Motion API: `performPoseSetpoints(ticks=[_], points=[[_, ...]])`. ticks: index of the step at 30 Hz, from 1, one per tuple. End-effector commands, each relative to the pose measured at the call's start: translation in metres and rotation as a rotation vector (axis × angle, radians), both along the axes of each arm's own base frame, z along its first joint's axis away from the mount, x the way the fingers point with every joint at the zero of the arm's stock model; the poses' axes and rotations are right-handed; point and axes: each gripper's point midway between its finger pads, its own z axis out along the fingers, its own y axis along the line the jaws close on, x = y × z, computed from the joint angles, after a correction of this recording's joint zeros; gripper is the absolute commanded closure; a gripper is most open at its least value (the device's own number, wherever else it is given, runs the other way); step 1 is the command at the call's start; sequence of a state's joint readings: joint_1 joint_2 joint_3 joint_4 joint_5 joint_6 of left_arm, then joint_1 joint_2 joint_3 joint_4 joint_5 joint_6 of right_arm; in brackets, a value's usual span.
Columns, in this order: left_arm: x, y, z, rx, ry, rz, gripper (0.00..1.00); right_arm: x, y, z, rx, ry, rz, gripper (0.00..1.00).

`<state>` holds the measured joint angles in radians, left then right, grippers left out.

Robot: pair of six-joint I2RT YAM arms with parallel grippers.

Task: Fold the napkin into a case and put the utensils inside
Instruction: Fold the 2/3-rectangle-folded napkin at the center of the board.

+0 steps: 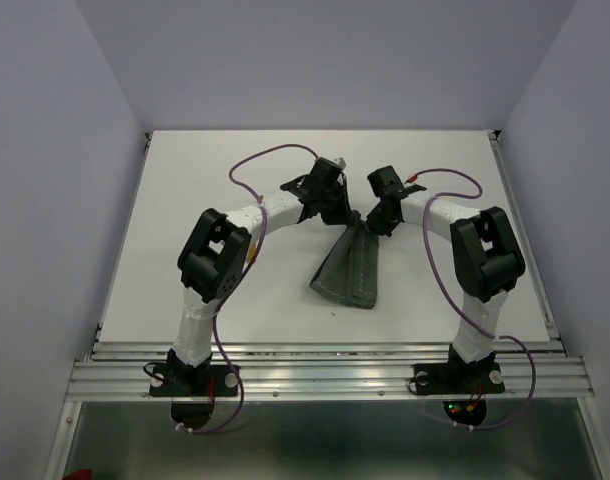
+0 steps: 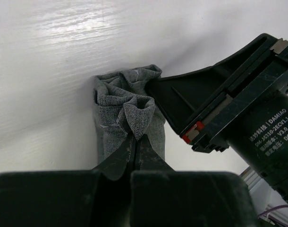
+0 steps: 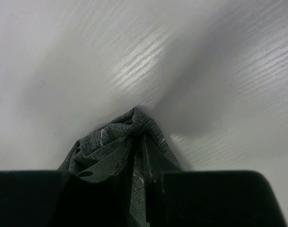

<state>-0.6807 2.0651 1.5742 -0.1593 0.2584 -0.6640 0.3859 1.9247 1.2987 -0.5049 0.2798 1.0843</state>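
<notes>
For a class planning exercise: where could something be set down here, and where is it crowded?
Bare: the table's far strip, and the sides outside the left arm and right arm. Crowded: the centre, where the left gripper and right gripper pinch the napkin.

Both arms bend inward at the elbows, left gripper (image 2: 136,137) and right gripper (image 3: 139,137) nearly meeting, each with jaws pinched tight on the napkin (image 1: 350,268).

From above and behind, the top camera takes in the whole table (image 1: 185,220). Both wrist cameras sit close on the napkin (image 1: 350,268), shared by all views.
</notes>
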Motion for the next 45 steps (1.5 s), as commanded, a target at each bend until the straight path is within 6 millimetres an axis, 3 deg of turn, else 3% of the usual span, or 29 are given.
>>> performPoseSetpoints(ticks=[1, 11, 18, 33, 40, 42, 45], points=[[0.001, -0.028, 0.012, -0.067, 0.009, -0.018, 1.0, -0.032, -0.024, -0.03, -0.09, 0.131, -0.039, 0.82], [0.007, -0.045, -0.019, -0.084, 0.093, 0.022, 1.0, -0.034, -0.021, -0.033, -0.069, 0.131, -0.043, 0.82], [0.011, -0.056, -0.025, -0.102, 0.105, 0.015, 1.0, -0.033, -0.013, -0.035, -0.031, 0.125, -0.015, 0.82], [0.017, -0.064, -0.039, -0.074, 0.11, -0.009, 1.0, -0.046, -0.022, -0.03, -0.033, 0.111, -0.066, 0.83], [0.014, -0.062, -0.051, -0.047, 0.117, -0.034, 1.0, -0.035, -0.023, -0.009, -0.073, 0.058, 0.026, 0.8], [0.014, -0.061, -0.053, -0.04, 0.113, -0.04, 1.0, -0.027, -0.021, 0.01, -0.058, -0.019, 0.051, 0.78], [0.014, -0.059, -0.055, -0.027, 0.108, -0.039, 1.0, -0.026, -0.023, 0.038, -0.058, -0.13, 0.1, 0.69]])
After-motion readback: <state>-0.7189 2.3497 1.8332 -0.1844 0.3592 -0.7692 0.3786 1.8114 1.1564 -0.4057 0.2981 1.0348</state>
